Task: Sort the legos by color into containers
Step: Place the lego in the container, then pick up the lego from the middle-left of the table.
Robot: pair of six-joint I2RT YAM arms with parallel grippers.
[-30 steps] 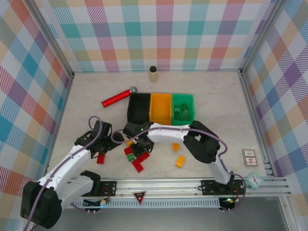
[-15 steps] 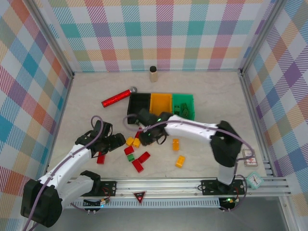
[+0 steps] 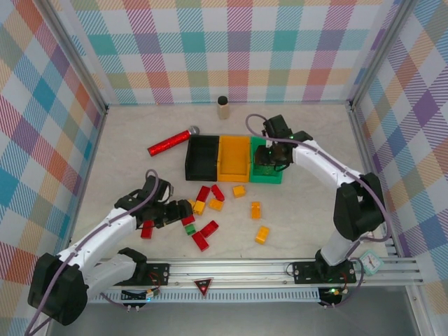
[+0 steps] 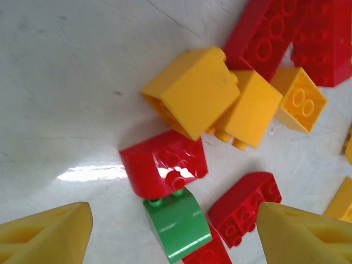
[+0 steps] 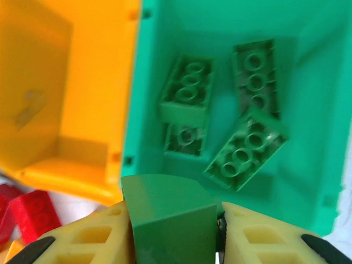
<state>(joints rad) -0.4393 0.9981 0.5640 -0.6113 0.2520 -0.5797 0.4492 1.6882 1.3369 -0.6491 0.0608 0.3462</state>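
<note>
— So, what has the right claw (image 3: 271, 150) got?
— A green lego (image 5: 170, 212), clamped between its yellow fingers (image 5: 258, 231). It hangs above the green bin (image 5: 308, 88), and several other green bricks (image 5: 187, 91) lie on that bin's floor.
— And the bins themselves?
— Three joined in a row at twelve o'clock from the loose pile. The black bin (image 3: 201, 157) is at the nine o'clock end, the orange bin (image 3: 234, 159) is in the middle, and the green one is at the three o'clock end.
— The left claw (image 3: 170, 210)?
— Jaws spread wide, gripping nothing, low over the worktop (image 3: 308, 210) at the nine o'clock edge of the pile. Its wrist camera shows a red brick (image 4: 162, 165) with a small green brick (image 4: 176, 228) touching it, both lying between the fingers. Yellow bricks (image 4: 192, 91) sit just beyond them at twelve o'clock.
— What else is loose?
— Red and yellow pieces lie near the bins. Two stray yellow ones (image 3: 262, 234) are off toward four o'clock.
</note>
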